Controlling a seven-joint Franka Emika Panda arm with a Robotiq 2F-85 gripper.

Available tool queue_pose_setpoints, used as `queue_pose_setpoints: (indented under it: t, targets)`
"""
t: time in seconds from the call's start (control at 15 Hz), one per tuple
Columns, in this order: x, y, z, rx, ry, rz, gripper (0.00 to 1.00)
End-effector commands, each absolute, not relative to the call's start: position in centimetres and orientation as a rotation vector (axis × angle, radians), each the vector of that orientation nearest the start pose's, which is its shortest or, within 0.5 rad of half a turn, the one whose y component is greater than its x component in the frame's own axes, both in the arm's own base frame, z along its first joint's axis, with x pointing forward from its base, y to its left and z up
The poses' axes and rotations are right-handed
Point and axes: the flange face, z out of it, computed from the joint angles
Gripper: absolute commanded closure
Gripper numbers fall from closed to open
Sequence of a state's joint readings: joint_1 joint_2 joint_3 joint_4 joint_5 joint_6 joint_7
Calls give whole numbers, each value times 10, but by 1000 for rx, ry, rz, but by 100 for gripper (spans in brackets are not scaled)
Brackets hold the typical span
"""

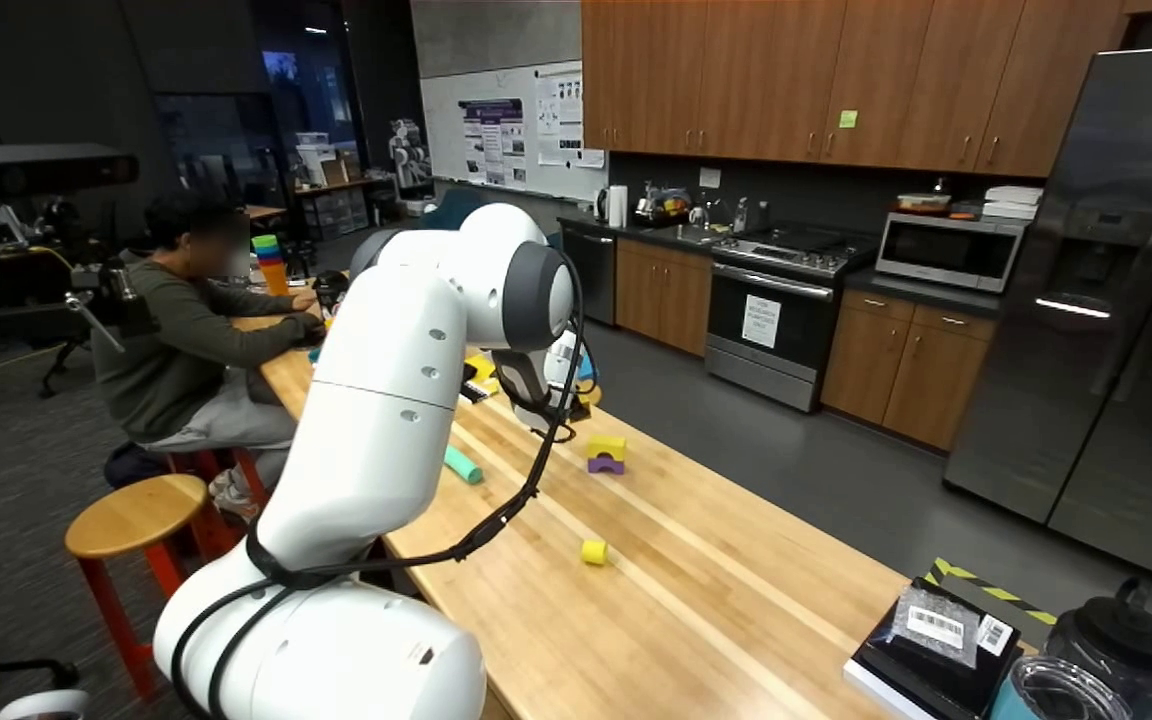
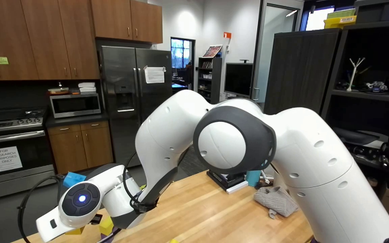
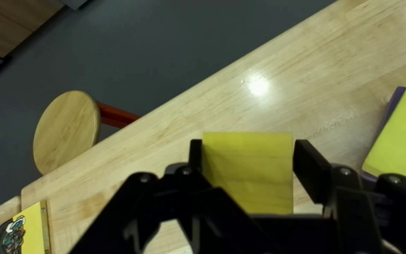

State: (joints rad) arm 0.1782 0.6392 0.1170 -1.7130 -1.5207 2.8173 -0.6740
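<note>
My gripper (image 3: 247,151) has its two black fingers on opposite sides of a yellow square-faced block (image 3: 248,173) in the wrist view. The left finger lies against the block; only a very thin line shows at the right fingertip. The block also shows in an exterior view (image 2: 76,231), partly hidden under my wrist. Whether it touches the wooden table (image 1: 706,570) cannot be told. Beside the gripper stands a stack: a yellow block (image 1: 607,446) on a purple arched block (image 1: 605,466). The stack's yellow piece shows at the right of the wrist view (image 3: 404,141).
A yellow cylinder (image 1: 593,552) and a green cylinder (image 1: 462,465) lie on the table. Black boxes (image 1: 936,640) and a dark bottle (image 1: 1111,640) stand at one end, near a grey cloth (image 2: 277,200). A person (image 1: 206,330) sits alongside. A stool (image 3: 67,130) stands beyond the edge.
</note>
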Motion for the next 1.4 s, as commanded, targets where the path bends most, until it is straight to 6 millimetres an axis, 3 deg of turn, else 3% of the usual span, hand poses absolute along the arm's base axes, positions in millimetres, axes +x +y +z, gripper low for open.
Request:
queue_pose_setpoints:
  t: [0.0,0.73,1.33]
  targets:
    - [626,221,260,975,2108,281,61]
    - [602,186,268,1026,2043,221,61]
    - [588,172,265,1045,2035,166,61]
